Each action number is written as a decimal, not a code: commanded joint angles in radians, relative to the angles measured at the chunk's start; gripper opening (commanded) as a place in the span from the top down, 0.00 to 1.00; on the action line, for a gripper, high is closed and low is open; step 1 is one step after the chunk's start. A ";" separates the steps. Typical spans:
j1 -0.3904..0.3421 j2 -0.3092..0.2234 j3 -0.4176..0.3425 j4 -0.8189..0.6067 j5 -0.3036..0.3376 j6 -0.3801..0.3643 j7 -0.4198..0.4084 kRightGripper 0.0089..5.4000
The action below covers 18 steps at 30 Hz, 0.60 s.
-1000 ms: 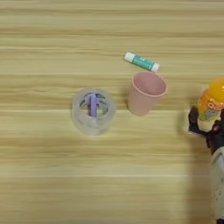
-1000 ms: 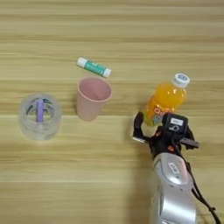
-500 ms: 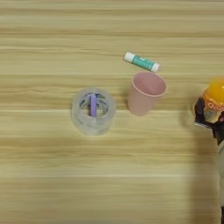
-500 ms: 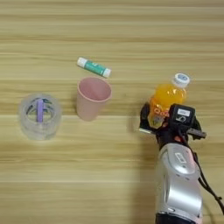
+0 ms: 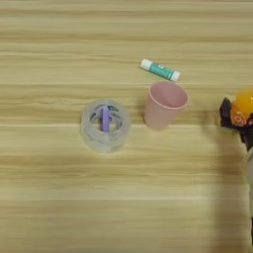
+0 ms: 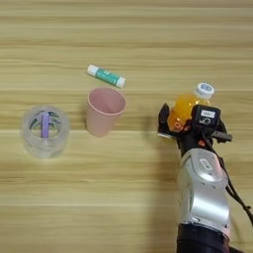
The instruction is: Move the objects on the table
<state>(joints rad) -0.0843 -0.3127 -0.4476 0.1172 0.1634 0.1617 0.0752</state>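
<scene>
The small orange bottle (image 6: 184,109) with its white cap (image 6: 204,91) stands at the right of the wooden table (image 6: 123,197). My right gripper (image 6: 190,121) is open, and the bottle's lower part sits between its jaws. One black finger (image 6: 163,119) is against the bottle's left side, and the other is hidden behind the gripper body. The pink cup (image 6: 105,110) stands upright left of the bottle, its mouth facing up. Further left, the clear tape roll (image 6: 45,130) with the purple strip lies flat.
A small green and white tube (image 6: 105,76) lies behind the cup, slanted. My silver forearm (image 6: 203,197) comes up from the bottom edge at the right.
My gripper has moved forward from just in front of the bottle, so its fingers now straddle it. The bottle, cup, tape roll and tube have stayed in place.
</scene>
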 commanded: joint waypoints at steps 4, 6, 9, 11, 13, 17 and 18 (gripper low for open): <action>-0.099 -0.063 -0.020 0.020 0.019 -0.053 0.008 0.04; -0.104 -0.063 -0.022 0.028 0.026 -0.060 0.009 0.09; -0.108 -0.061 -0.021 0.032 0.033 -0.064 0.012 0.15; -0.108 -0.060 -0.021 0.033 0.037 -0.067 0.015 0.20; -0.110 -0.060 -0.023 0.035 0.039 -0.069 0.018 0.27; -0.113 -0.063 -0.026 0.030 0.044 -0.071 0.023 0.36; -0.113 -0.064 -0.026 0.026 0.045 -0.073 0.023 0.36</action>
<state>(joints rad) -0.1318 -0.3244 -0.4612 0.1926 0.2005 0.1323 0.0974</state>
